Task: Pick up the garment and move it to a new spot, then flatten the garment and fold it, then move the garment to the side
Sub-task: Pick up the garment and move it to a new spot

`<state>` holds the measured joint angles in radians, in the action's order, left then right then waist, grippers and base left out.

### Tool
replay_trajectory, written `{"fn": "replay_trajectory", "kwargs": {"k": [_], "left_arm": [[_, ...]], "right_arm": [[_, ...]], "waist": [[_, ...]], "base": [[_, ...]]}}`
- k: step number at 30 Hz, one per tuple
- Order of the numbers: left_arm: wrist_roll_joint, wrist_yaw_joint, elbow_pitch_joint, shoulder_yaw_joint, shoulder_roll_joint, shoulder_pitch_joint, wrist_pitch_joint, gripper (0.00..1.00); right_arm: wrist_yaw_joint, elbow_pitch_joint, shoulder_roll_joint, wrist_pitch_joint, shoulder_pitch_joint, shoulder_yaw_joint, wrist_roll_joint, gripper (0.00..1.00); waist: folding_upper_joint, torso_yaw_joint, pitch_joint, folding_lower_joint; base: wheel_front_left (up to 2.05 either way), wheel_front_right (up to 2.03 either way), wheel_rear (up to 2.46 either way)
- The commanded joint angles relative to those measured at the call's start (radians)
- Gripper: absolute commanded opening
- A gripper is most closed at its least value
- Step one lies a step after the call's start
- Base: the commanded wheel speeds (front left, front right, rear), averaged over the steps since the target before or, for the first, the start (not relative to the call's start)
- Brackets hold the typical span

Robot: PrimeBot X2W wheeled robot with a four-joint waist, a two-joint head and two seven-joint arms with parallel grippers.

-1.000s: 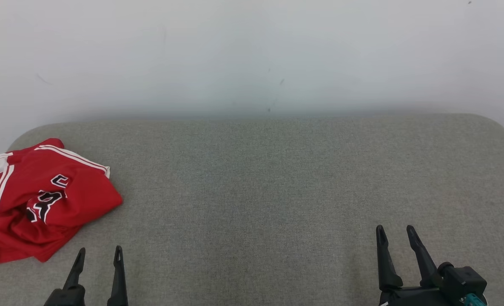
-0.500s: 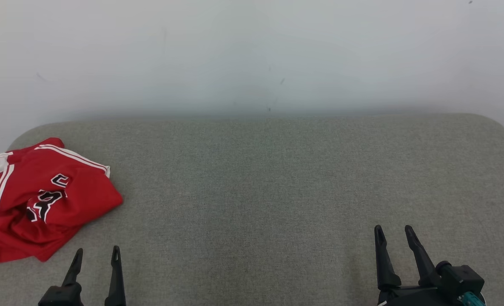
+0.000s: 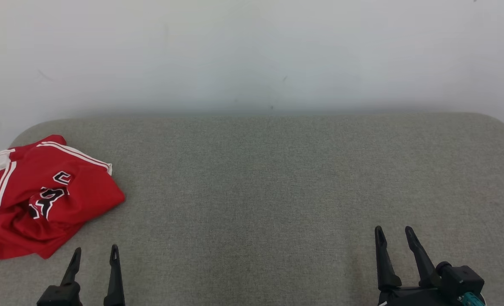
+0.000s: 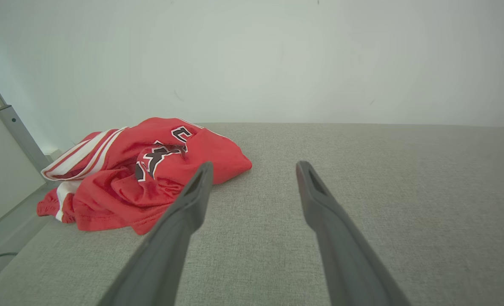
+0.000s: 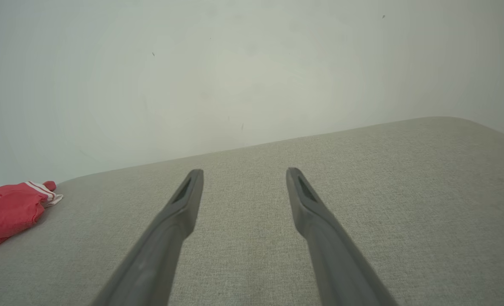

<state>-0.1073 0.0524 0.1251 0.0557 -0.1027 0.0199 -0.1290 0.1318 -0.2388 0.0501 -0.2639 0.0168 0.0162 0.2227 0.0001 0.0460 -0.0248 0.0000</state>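
Jersey: the red sports jersey (image 3: 77, 197) lies crumpled in a loose heap at the far left of the counter (image 3: 256, 178), close to its rounded back-left corner.
Jersey detail: black lettering outlined in white (image 3: 47, 200) faces up among the folds; red-and-white striped trim (image 3: 75, 154) runs along the upper edge, and white bands show at the heap's left side.
Jersey from the left wrist: the heap (image 4: 120, 187) sits ahead and to the left of the fingers, its nearest fold just beyond the left fingertip and not touching it.
Jersey from the right wrist: only a red corner (image 5: 9, 210) shows at that view's left edge, well apart from the fingers.
Left pincer: left pincer (image 3: 95, 250) is at the lower left of the head view, open and empty, fingers pointing at the wall, just beside the jersey's near edge.
Left pincer close up: (image 4: 255, 165) jaws spread wide over bare grey fabric.
Right pincer: right pincer (image 3: 393, 229) is at the lower right, open and empty, far from the jersey.
Right pincer close up: (image 5: 244, 171) jaws apart, with grey fabric between them.
Counter: covered in grey woven cloth, with rounded corners.
Backdrop: plain pale wall (image 3: 252, 51) directly behind the counter.
Left margin: a grey metal post (image 4: 18, 131) stands beside the counter.
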Motion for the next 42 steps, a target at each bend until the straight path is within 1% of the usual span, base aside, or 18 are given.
{"fn": "replay_trajectory", "kwargs": {"k": [1,5,9,14,22,29,33,38,42], "left_arm": [[-0.003,-0.005,-0.002,-0.002,-0.003,0.0,0.006,1.0],[-0.004,-0.019,-0.013,-0.003,0.0,-0.01,0.015,1.0],[-0.007,-0.026,-0.02,-0.002,-0.002,-0.005,0.023,1.0],[-0.009,-0.037,-0.028,0.001,-0.008,0.01,0.027,1.0],[-0.019,-0.042,-0.013,0.005,-0.02,0.014,0.025,1.0],[-0.023,-0.053,-0.012,0.003,-0.022,0.019,0.02,1.0],[-0.017,-0.07,-0.025,0.003,-0.021,0.024,0.027,1.0],[-0.028,-0.071,-0.011,0.006,-0.027,0.016,0.017,1.0],[-0.034,-0.084,-0.013,0.017,-0.03,0.024,0.008,1.0]], "right_arm": [[-0.002,0.0,0.0,-0.001,0.001,0.003,0.003,1.0],[-0.002,-0.005,0.0,-0.001,-0.005,0.003,0.004,1.0],[-0.002,-0.008,0.0,-0.001,-0.009,0.009,0.006,1.0],[-0.002,-0.022,0.0,-0.001,-0.013,0.011,0.012,1.0],[-0.002,-0.03,0.0,-0.001,-0.016,0.008,0.015,1.0],[-0.002,-0.038,0.0,-0.001,-0.016,0.0,0.019,1.0],[-0.002,-0.041,0.0,-0.001,-0.014,-0.006,0.019,1.0],[-0.002,-0.041,0.0,-0.001,-0.012,-0.007,0.016,1.0],[-0.002,-0.043,0.0,0.0,0.002,-0.023,0.013,1.0]], "waist": [[-0.0001,0.005,0.0,0.0],[-0.0001,0.032,0.0,0.0],[-0.0001,0.077,0.001,0.0],[-0.0001,0.149,0.001,0.0],[-0.0001,0.272,-0.006,0.0],[-0.0001,0.361,-0.008,0.0],[-0.0001,0.402,-0.008,0.0],[-0.0001,0.447,-0.007,0.0],[-0.0001,0.461,0.001,0.0]], "base": [[0.0,0.0,0.0],[0.0,0.0,0.0],[0.0,0.0,0.0],[0.0,0.0,0.0],[0.0,0.0,0.0],[0.0,0.0,0.0],[0.0,0.0,0.0],[0.0,0.0,0.0],[0.0,0.0,0.0]]}}
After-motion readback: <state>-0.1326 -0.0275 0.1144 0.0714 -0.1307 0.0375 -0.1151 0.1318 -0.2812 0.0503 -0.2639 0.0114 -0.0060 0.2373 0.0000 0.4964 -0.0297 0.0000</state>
